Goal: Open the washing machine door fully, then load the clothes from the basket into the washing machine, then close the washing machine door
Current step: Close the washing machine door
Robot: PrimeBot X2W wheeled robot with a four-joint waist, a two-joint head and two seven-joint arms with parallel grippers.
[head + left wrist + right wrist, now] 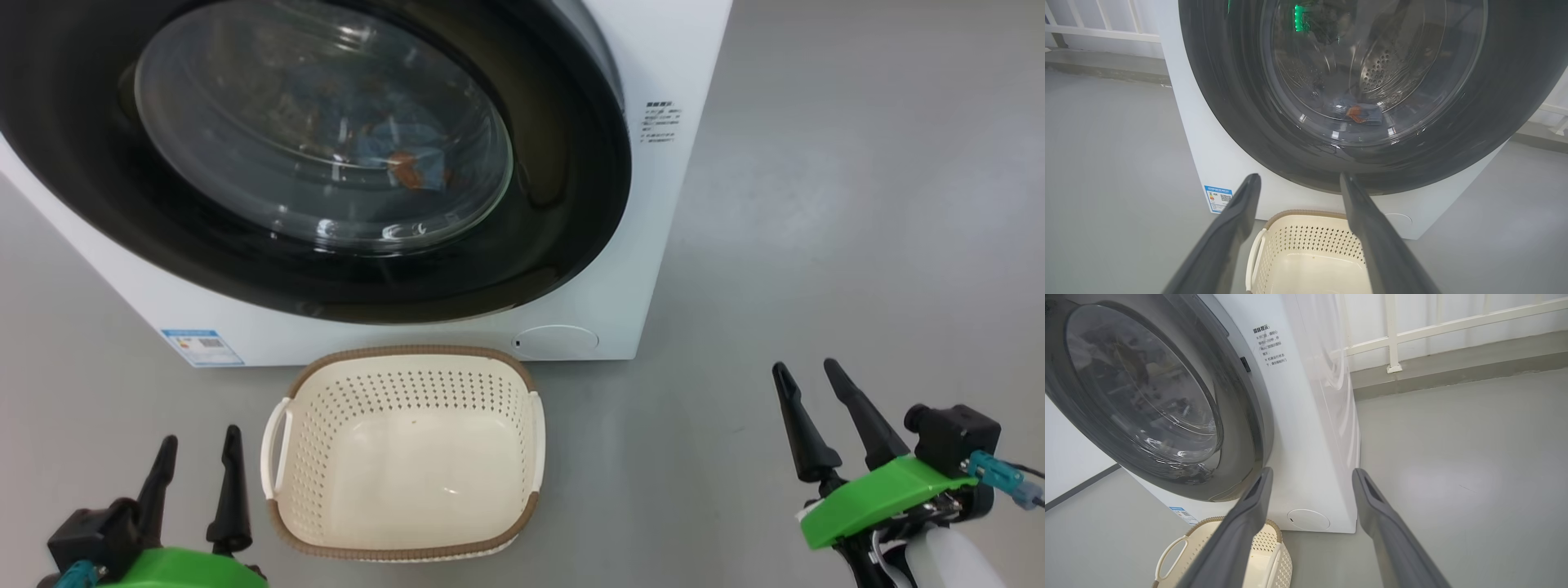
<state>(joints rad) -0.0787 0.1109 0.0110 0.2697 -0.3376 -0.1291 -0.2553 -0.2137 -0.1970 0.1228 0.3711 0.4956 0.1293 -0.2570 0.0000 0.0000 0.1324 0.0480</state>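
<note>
Blue clothes (392, 155) lie behind the shut washing machine door (563, 163), the basket (408, 392) just before it. We see our left tool (202, 437) and right tool (806, 366) spread, gripping nothing.

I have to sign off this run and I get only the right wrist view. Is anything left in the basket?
Observer: No. In the head view the basket is empty, its bottom bare.
Operator: Where are the clothes?
Observer: The clothes lie behind the glass of the shut washing machine door.
Operator: And the left gripper?
Observer: The left gripper is open, holding nothing, on the basket's left.
</note>
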